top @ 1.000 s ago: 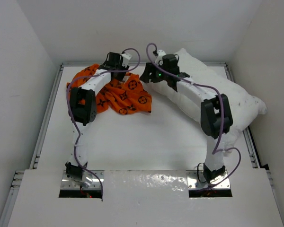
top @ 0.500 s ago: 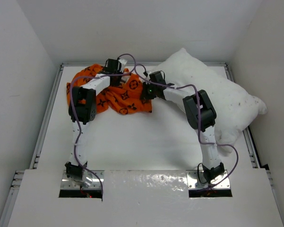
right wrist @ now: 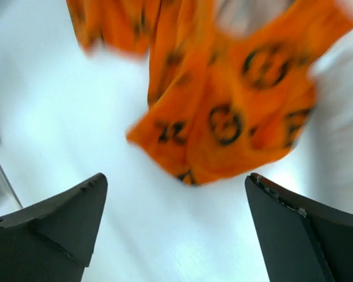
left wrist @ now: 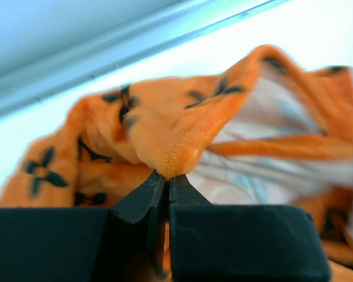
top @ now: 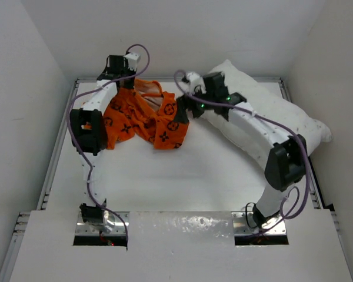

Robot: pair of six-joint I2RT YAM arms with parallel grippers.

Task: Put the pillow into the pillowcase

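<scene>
While the overhead view shows the pillow (top: 294, 126) along the white bench's (top: 165, 182) far right, long axis slanting from far centre to the right edge, both it and the left wrist view show the left gripper (left wrist: 166, 181) with jaws clenched on a fold of the crumpled orange pillowcase (top: 144, 117) at far left. The right gripper (right wrist: 175, 179) has its jaws released, facing the cloth.

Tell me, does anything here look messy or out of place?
The pillowcase is a crumpled heap, one fold pinched up by the left gripper. The pillow lies diagonally at the far right. Nothing looks spilled or damaged.
</scene>
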